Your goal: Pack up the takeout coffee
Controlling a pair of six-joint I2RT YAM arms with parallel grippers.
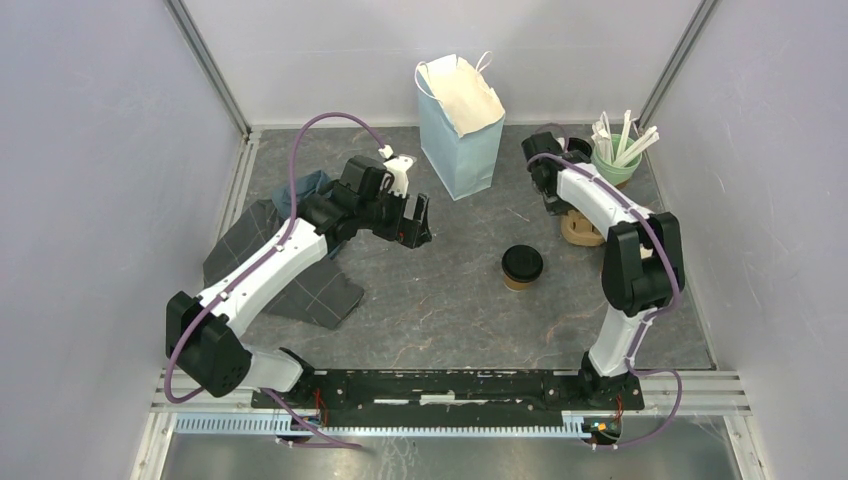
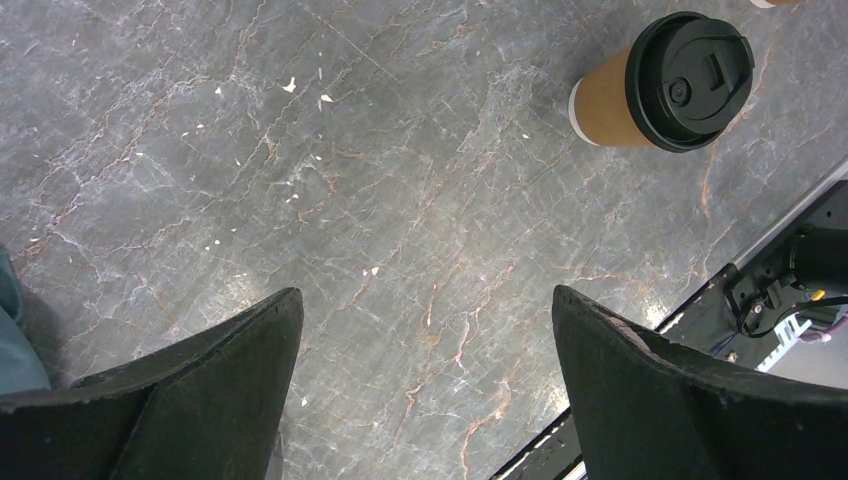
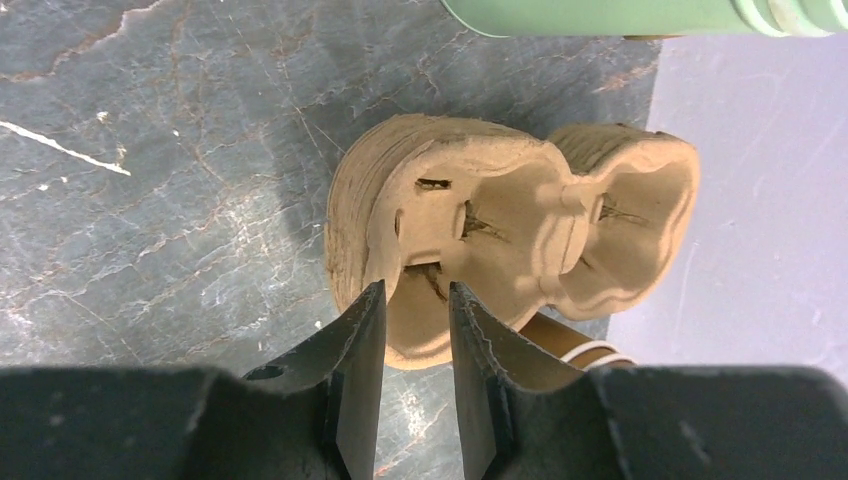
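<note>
The takeout coffee [image 1: 521, 266] is a brown paper cup with a black lid, standing upright near the table's middle. It also shows at the top right of the left wrist view [image 2: 665, 85]. My left gripper [image 1: 415, 222] hangs wide open to its left, over bare table, with nothing between its fingers [image 2: 427, 300]. My right gripper [image 1: 553, 198] is at the back right, over a brown pulp cup carrier [image 3: 500, 220]. Its jaws [image 3: 417, 290] stand a narrow gap apart at the carrier's near edge, with the carrier's surface showing between the tips.
A light blue paper bag [image 1: 458, 125] stands open at the back centre. A green cup of white stirrers [image 1: 617, 160] sits behind the carrier. Cream-rimmed paper cups [image 3: 575, 340] lie beside the carrier. A grey checked cloth [image 1: 290, 270] lies under the left arm.
</note>
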